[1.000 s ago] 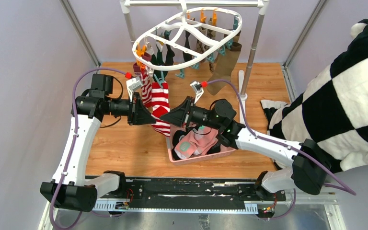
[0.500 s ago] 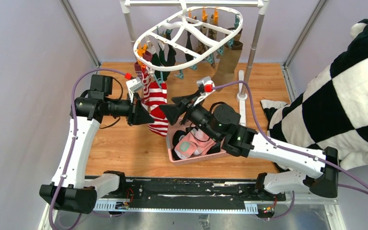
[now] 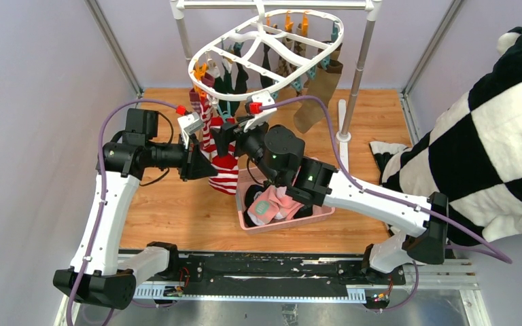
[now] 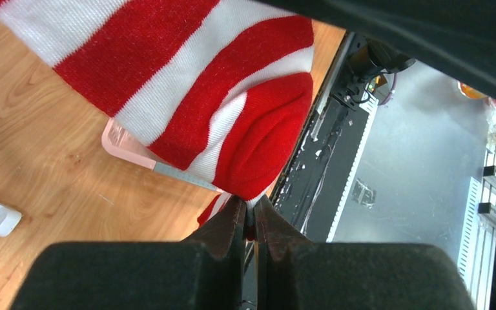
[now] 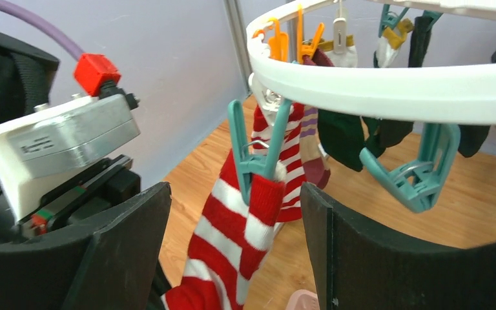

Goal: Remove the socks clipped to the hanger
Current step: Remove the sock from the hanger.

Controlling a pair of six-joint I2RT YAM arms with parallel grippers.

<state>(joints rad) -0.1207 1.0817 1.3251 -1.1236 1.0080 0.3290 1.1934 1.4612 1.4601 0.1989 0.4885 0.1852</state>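
White arm links [image 3: 105,210], black joints [image 3: 139,153], purple cables [image 5: 32,22], red connectors [image 5: 95,71], black fingers [image 5: 116,258]

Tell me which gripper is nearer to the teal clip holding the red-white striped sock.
Right. The right gripper, open, faces the teal clip at its height. The left gripper is shut on the toe of the red-white striped sock, below the clip.

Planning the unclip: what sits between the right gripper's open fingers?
In the right wrist view, the teal clip gripping the red-white striped sock stands between them.

Pale lilac walls [image 3: 27,102], wooden tabletop [image 3: 170,210]
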